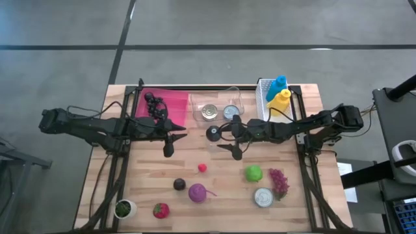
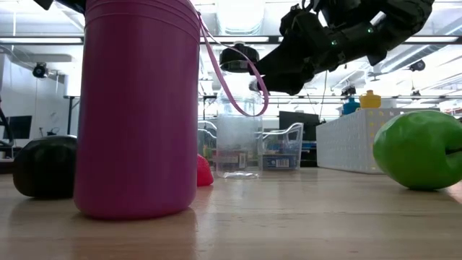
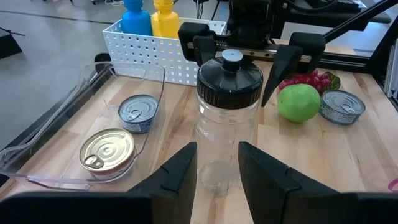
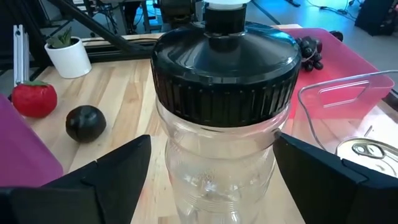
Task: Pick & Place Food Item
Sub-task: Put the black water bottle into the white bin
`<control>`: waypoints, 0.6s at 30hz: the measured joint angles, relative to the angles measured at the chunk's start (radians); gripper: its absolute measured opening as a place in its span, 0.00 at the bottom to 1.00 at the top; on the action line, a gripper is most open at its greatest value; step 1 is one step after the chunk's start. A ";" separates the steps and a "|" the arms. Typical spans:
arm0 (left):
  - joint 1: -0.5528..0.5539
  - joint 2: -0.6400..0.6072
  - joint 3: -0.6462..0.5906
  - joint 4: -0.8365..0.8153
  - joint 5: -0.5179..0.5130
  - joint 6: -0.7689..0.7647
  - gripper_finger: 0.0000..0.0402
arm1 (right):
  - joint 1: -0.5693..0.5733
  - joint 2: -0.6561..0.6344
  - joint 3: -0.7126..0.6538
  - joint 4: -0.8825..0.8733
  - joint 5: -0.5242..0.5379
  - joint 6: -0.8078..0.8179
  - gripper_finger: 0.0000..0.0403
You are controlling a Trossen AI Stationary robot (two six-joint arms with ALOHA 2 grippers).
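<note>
A clear plastic bottle (image 1: 213, 133) with a black screw lid (image 4: 225, 62) stands upright on its base at the table's middle. My right gripper (image 1: 224, 138) comes at it level from the right, open. Its fingers (image 4: 118, 171) stand on either side of the bottle just below the lid, with a gap on each side. My left gripper (image 3: 217, 174) hovers to the bottle's left, pointing at it, its fingers a little apart with nothing between them. Food lies toward the near edge: a green apple (image 1: 253, 173), red grapes (image 1: 279, 182), a strawberry; a purple bottle stands there too.
Behind the bottle a clear tub (image 1: 218, 110) holds two cans (image 3: 138, 112). A white basket (image 1: 270, 97) with a blue and a yellow bottle stands at the far right, and a pink tray (image 1: 162, 103) with dark grapes at the far left. Near the front are a can (image 1: 263, 197), a dark ball (image 1: 179, 184) and a small plant pot (image 1: 123, 208).
</note>
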 joint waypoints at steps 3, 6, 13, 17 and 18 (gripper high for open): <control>0.000 0.000 0.000 0.000 0.000 0.000 0.30 | 0.000 0.000 0.000 -0.001 0.000 0.001 0.85; 0.000 0.000 0.000 0.000 0.000 0.000 0.30 | 0.000 0.000 0.000 -0.004 -0.001 0.000 0.86; 0.000 0.000 0.000 0.000 0.000 0.000 0.31 | 0.000 -0.002 0.000 -0.006 -0.001 -0.052 0.86; 0.000 0.000 0.000 0.000 0.000 0.000 0.31 | 0.000 -0.002 0.000 -0.006 -0.001 -0.090 0.85; 0.000 0.000 0.000 0.000 0.000 0.000 0.31 | 0.000 -0.002 0.000 -0.006 -0.001 -0.090 0.84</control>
